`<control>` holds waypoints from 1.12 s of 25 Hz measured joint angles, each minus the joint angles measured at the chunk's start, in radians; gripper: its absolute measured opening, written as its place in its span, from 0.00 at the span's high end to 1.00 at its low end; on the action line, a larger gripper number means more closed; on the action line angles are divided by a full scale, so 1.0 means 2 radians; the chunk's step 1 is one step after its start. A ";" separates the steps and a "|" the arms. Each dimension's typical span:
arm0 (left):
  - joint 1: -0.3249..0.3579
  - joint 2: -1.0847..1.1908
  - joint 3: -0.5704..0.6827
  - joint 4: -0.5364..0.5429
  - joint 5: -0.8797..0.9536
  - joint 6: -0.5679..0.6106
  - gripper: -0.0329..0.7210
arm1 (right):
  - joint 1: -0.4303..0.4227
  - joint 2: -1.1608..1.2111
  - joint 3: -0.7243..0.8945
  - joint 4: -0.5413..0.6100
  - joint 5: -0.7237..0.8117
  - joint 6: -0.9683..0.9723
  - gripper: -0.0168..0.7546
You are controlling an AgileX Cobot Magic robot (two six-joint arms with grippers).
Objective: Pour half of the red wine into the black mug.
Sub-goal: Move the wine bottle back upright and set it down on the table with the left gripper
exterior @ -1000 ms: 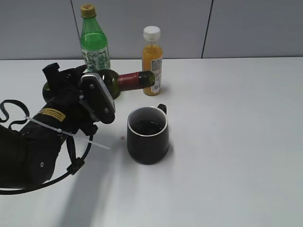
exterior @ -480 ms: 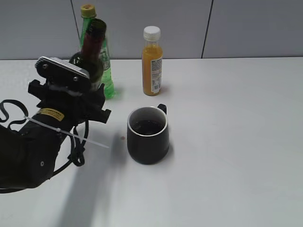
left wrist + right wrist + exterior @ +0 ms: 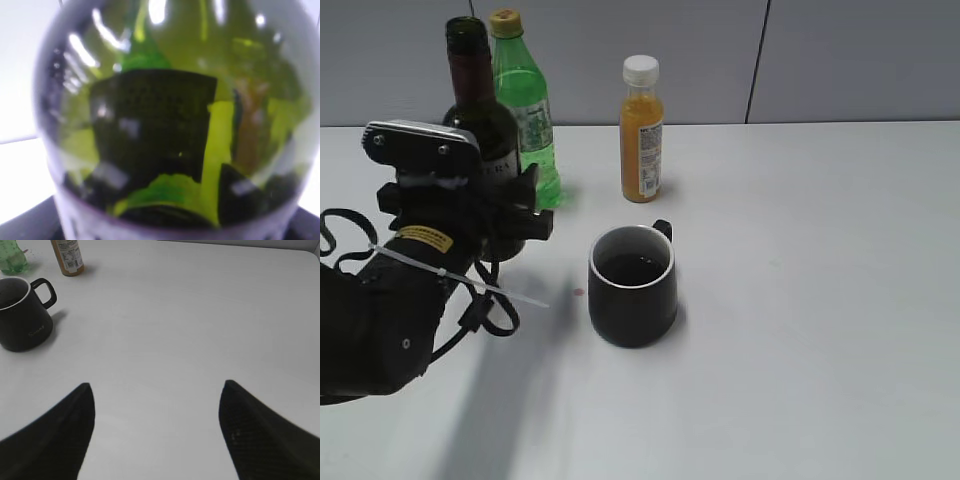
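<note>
My left gripper [image 3: 485, 215] is shut on the dark green wine bottle [image 3: 480, 110] and holds it upright at the left of the table. The bottle's glass [image 3: 165, 120] fills the left wrist view. The black mug [image 3: 632, 285] stands to the right of the bottle, apart from it, with dark red liquid inside. It also shows in the right wrist view [image 3: 22, 315], handle to the right. My right gripper [image 3: 157, 390] is open and empty over bare table, out of the exterior view.
A bright green plastic soda bottle [image 3: 523, 105] stands just behind the wine bottle. A small orange juice bottle [image 3: 641, 130] with a white cap stands behind the mug. The white table [image 3: 820, 300] stretches to the right. A grey wall is at the back.
The wine bottle lay tipped with its neck toward the mug a second ago. My left gripper has turned it upright.
</note>
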 joint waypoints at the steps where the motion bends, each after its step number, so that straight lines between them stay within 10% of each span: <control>1: 0.004 0.000 0.000 0.005 0.000 -0.009 0.25 | 0.000 0.000 0.000 0.000 0.000 0.000 0.22; 7: 0.060 0.000 0.000 0.064 0.000 -0.076 0.25 | 0.000 0.000 0.000 0.000 0.000 0.001 0.22; 18: 0.242 0.000 0.001 0.379 0.018 -0.168 0.25 | 0.000 0.000 0.000 0.000 0.000 0.000 0.22; 28: 0.284 0.016 0.004 0.426 0.025 -0.194 0.25 | 0.000 0.000 0.000 0.000 0.000 0.001 0.22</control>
